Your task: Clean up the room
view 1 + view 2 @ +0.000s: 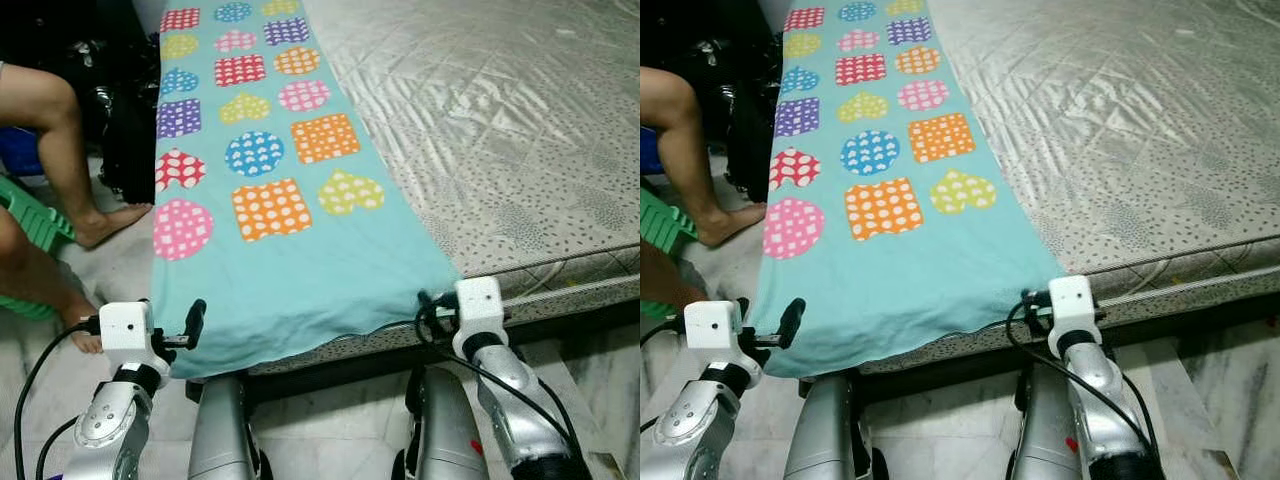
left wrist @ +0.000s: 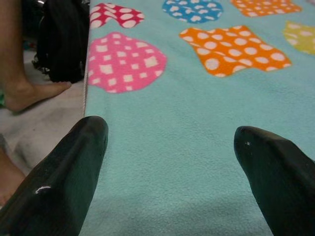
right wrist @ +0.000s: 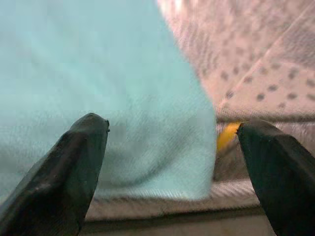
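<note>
A turquoise blanket [image 1: 300, 250] with dotted shapes lies along the left side of the mattress [image 1: 500, 130], its long axis running straight away from both grippers; its far end is cut off by the picture's edge. The left gripper [image 2: 170, 147], fingers spread, faces the near-left corner. The right gripper [image 3: 172, 147], also spread, faces the near-right corner, which hangs over the mattress edge. A person's leg [image 1: 60, 150] stands beyond the left gripper.
</note>
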Motion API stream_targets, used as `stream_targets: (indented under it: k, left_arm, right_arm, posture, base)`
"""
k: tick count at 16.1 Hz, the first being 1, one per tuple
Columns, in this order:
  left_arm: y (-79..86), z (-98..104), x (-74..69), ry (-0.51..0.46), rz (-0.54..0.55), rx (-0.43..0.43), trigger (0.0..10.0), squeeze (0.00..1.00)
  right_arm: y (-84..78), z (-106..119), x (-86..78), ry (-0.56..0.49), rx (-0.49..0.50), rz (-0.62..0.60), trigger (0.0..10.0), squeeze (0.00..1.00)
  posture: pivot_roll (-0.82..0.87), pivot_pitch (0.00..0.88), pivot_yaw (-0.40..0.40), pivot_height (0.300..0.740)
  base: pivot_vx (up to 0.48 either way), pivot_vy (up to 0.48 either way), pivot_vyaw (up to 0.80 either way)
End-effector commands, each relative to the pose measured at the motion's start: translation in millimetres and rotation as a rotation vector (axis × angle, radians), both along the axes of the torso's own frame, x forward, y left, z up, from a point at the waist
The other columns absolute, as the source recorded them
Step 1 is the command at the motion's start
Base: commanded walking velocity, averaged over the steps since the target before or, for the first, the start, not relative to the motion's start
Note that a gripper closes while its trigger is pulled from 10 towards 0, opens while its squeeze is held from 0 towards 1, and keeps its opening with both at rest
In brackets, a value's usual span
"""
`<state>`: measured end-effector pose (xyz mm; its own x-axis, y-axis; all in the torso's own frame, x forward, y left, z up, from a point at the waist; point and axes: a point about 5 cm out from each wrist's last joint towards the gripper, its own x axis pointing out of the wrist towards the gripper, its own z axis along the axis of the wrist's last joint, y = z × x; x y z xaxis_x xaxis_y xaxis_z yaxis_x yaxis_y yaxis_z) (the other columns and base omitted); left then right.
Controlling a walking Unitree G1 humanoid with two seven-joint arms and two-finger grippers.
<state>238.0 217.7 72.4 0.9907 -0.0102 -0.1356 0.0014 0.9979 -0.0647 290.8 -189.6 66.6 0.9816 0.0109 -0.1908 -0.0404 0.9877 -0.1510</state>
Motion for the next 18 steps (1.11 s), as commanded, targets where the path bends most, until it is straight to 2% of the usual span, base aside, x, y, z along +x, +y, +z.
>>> stream_targets:
  k: [1, 3, 6, 8, 11, 18]
  left_arm:
    - [3.7, -3.5, -2.0, 0.01, 0.012, 0.016, 10.0, 0.0]
    - [2.0, -6.7, -1.2, 0.013, 0.003, 0.025, 10.0, 0.0]
    - [0.6, -10.6, 0.0, 0.019, 0.001, 0.011, 10.0, 0.0]
    - [-0.4, -13.1, 1.4, 0.018, 0.002, 0.009, 10.0, 0.0]
    - [-1.8, -15.0, 4.3, 0.014, 0.001, 0.005, 10.0, 0.0]
    - [-3.2, -16.6, 9.5, 0.001, -0.001, 0.003, 10.0, 0.0]
  right_arm:
    - [3.0, 9.3, -2.4, -0.058, 0.076, -0.011, 10.0, 0.0]
    - [10.6, 16.9, -4.6, -0.083, 0.164, -0.002, 10.0, 0.0]
    - [21.4, 28.9, -5.1, -0.124, 0.201, 0.055, 10.0, 0.0]
    - [28.9, 47.1, 3.0, -0.194, 0.279, 0.1, 10.0, 0.0]
    - [29.5, 56.1, 13.1, -0.213, 0.303, 0.1, 10.0, 0.0]
    - [27.0, 60.4, 18.4, -0.219, 0.309, 0.105, 10.0, 0.0]
  posture:
    - [-0.07, 0.109, 0.061, 0.535]
    - [-0.07, 0.085, 0.06, 0.535]
    - [-0.08, 0.053, 0.054, 0.535]
    - [-0.08, 0.025, 0.053, 0.535]
    - [-0.08, 0.008, 0.049, 0.575]
    - [-0.09, 0.0, 0.051, 0.642]
  base:
    - [0.0, 0.0, 0.0]
    - [0.0, 0.0, 0.0]
    - [0.0, 0.0, 0.0]
    - [0.0, 0.0, 0.0]
    - [0.0, 0.0, 0.0]
    - [0.0, 0.0, 0.0]
